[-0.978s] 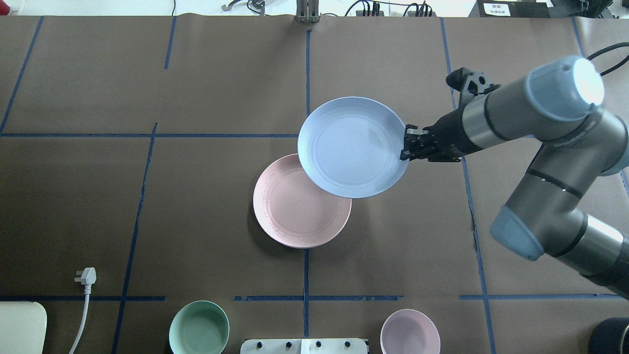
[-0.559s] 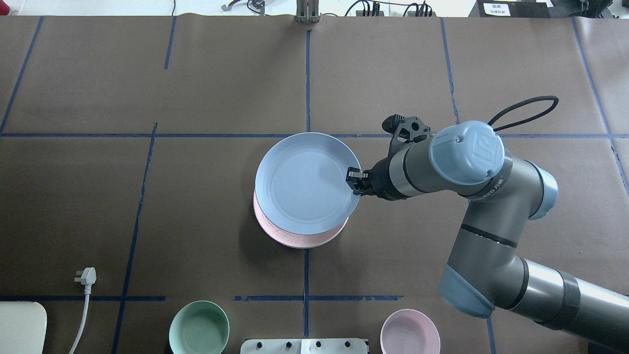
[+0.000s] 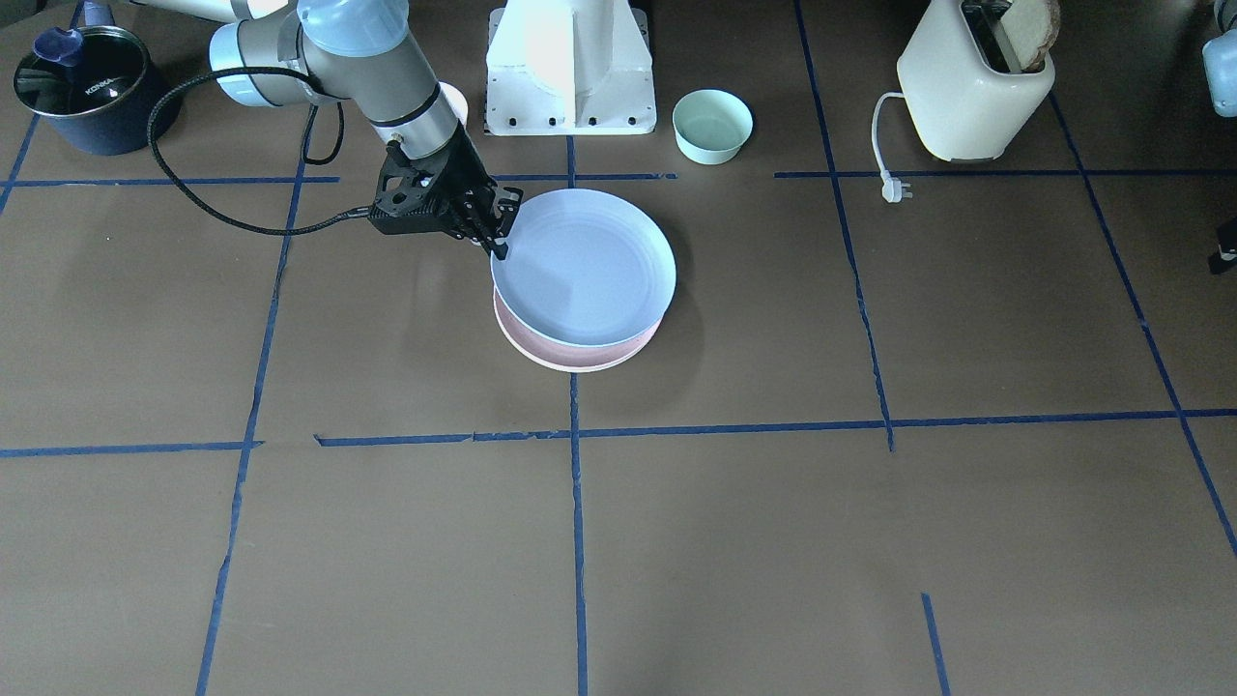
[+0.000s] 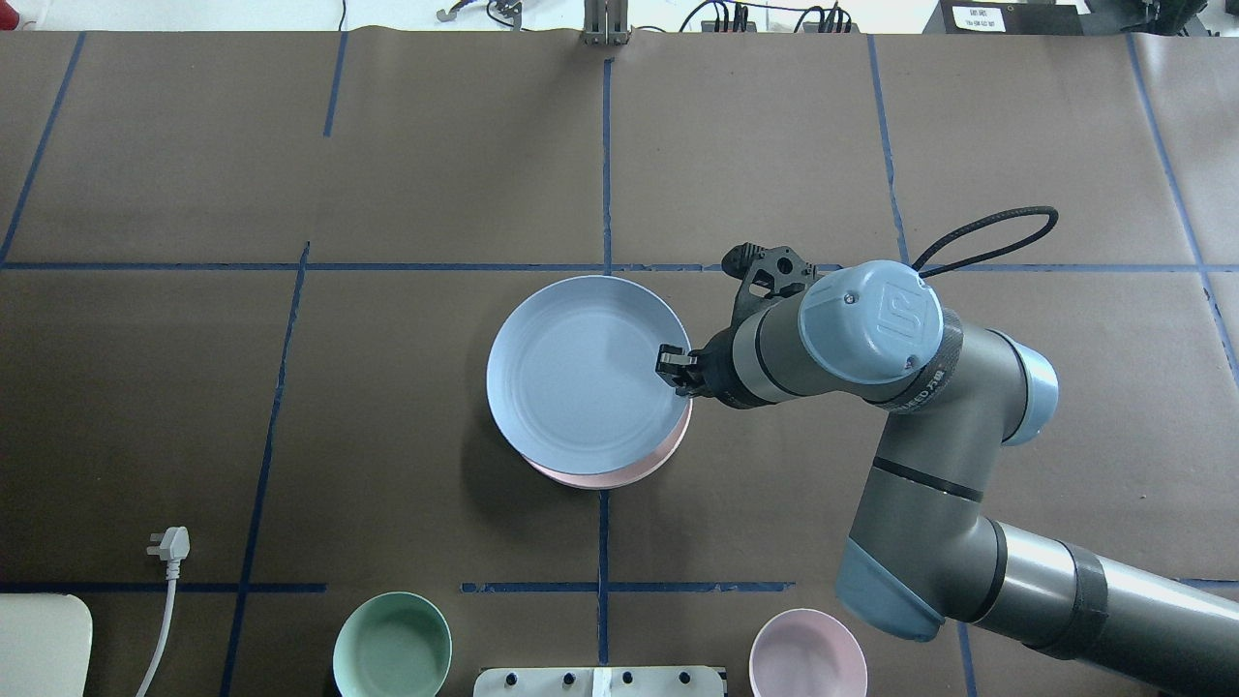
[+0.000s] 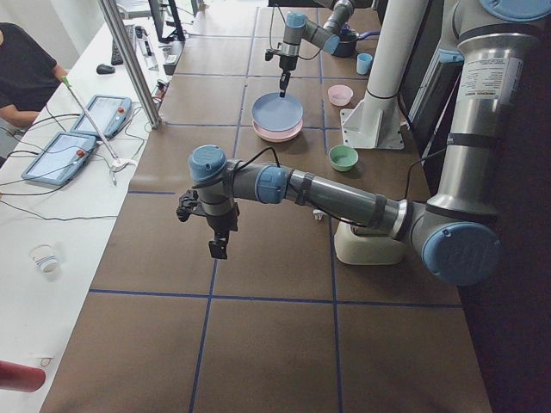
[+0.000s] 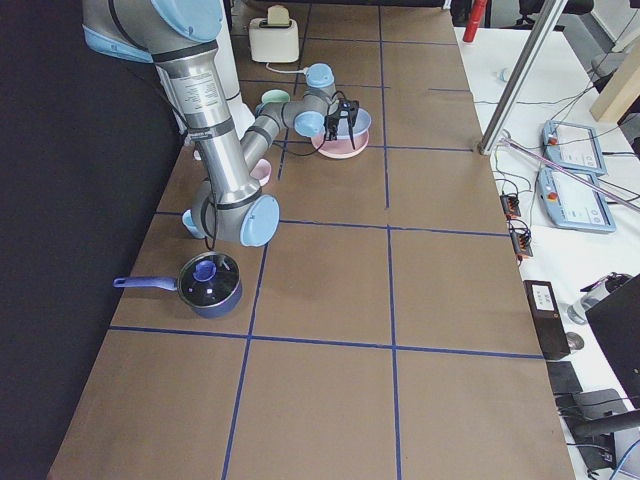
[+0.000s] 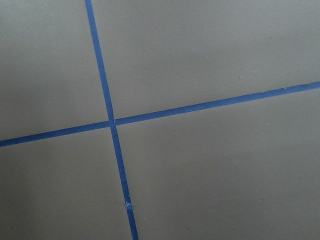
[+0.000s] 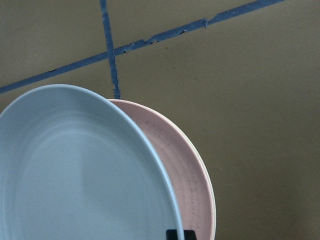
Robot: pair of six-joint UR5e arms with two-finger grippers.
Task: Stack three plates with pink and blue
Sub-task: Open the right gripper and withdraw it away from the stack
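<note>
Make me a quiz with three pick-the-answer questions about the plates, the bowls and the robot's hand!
1. Where is the blue plate?
A. Over the pink plate
B. Under it
C. Far away from it

2. How many small bowls show in the overhead view?
A. One
B. Two
C. Four

3. What is the right hand doing?
A. Wide open, holding nothing
B. Gripping the blue plate's rim
C. Staying out of sight

Answers:
1 A: only a pink crescent peeks out below the blue plate.
2 B: one green bowl and one pink bowl.
3 B: its fingers pinch the rim.
</note>
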